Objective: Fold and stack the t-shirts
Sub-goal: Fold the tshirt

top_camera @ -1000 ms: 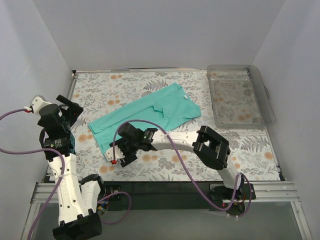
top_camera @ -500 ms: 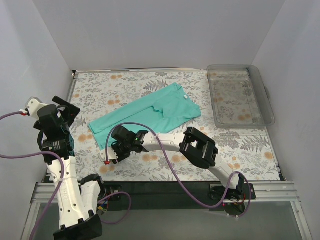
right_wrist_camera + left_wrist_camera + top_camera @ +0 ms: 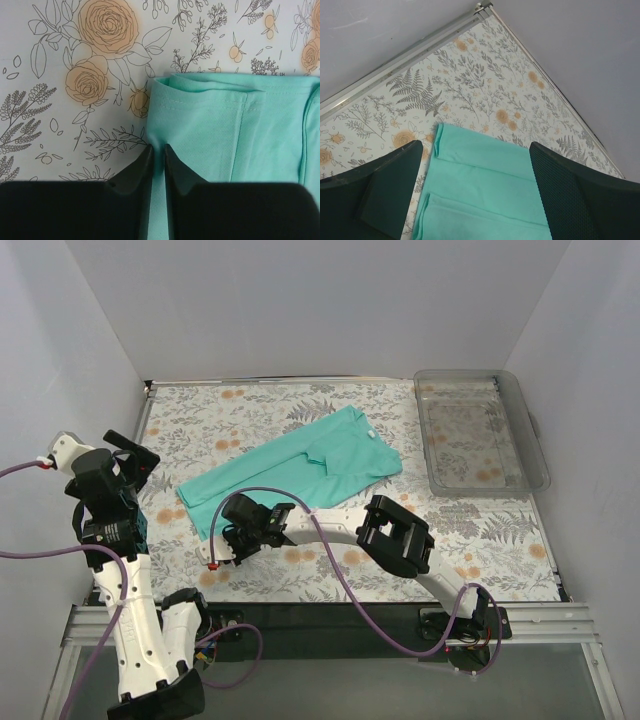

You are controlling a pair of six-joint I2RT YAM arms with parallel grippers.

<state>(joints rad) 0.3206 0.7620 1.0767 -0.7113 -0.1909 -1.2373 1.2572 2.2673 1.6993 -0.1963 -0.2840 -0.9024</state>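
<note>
The left hand (image 3: pixel 475 150) hung spread wide above the counter (image 3: pixel 470 80), its two dark fingers (image 3: pixel 385 190) well apart and gripping nothing. Between them lay the teal t-shirt (image 3: pixel 485 190), flat on the floral surface, with a folded edge showing. Beyond it, a metal rail (image 3: pixel 405 55) edged the counter below grey walls (image 3: pixel 570 50).

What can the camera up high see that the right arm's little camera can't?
Only the top camera shows the whole teal-green cloth t-shirt, the clear plastic bin and the open left gripper. Only the right wrist camera shows the shirt's stitched hem close up, and how the right gripper pinches its edge, jaws nearly together. Both show the shirt and the flowery table cover.
</note>
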